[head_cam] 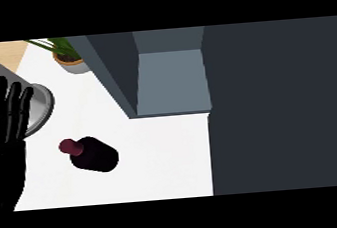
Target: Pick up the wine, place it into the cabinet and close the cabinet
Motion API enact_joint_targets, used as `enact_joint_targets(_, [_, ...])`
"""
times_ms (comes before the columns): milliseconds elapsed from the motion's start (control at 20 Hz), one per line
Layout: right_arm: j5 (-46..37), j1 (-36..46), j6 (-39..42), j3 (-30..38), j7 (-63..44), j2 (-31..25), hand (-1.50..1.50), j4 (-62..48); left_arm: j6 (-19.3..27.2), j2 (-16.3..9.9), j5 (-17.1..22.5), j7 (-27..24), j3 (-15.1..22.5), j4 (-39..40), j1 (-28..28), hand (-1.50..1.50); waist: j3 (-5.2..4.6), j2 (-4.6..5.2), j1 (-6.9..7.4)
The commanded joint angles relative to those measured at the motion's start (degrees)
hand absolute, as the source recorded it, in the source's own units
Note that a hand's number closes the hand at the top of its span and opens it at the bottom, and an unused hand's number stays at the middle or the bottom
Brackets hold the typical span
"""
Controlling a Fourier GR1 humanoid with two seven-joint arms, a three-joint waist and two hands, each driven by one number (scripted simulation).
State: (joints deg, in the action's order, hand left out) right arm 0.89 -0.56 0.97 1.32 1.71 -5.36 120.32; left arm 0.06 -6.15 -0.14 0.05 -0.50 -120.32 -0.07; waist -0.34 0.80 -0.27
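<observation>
Dark wine (95, 154) stands on the white table (167, 156) below-left of the open cabinet (170, 80), just right of the left hand (2, 129), whose fingers (1, 96) are straight and empty; right hand out of view, so left is nearer.

White counter (167, 156), potted plant (67, 56) at its back edge.

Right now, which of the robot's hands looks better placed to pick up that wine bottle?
Probably the left. The left hand rests open at the view's left edge, fingers up, with the wine bottle standing on the counter just to its right. The right hand isn't in view.
</observation>
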Motion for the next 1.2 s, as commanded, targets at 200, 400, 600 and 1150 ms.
enact_joint_targets(200, [-0.2, -3.5, 0.7, -0.5, -1.2, -0.4, -1.50, 3.1, -21.8, -6.2, 18.6, -4.6, 5.4, 2.7, -2.3, -1.50, 0.11, -0.83, -1.80])
enact_joint_targets(400, [6.9, -6.2, 5.3, -8.6, -8.1, 1.7, -1.50, 5.7, -30.6, -10.1, 31.4, 3.2, 8.5, 5.2, 1.0, -1.50, 0.16, -0.89, -1.14])
enact_joint_targets(600, [7.7, -10.0, 4.3, -9.7, -12.1, 1.5, -1.50, 12.8, -35.8, -18.5, 48.2, 8.5, 1.6, 4.1, 1.1, -1.50, 0.29, -1.02, -0.40])
enact_joint_targets(1150, [1.3, -7.6, -3.4, -18.8, -32.5, 1.9, -1.50, 31.0, -28.9, -29.3, 67.9, 20.4, -7.0, -4.4, 0.7, -1.50, 0.30, -1.01, 0.51])
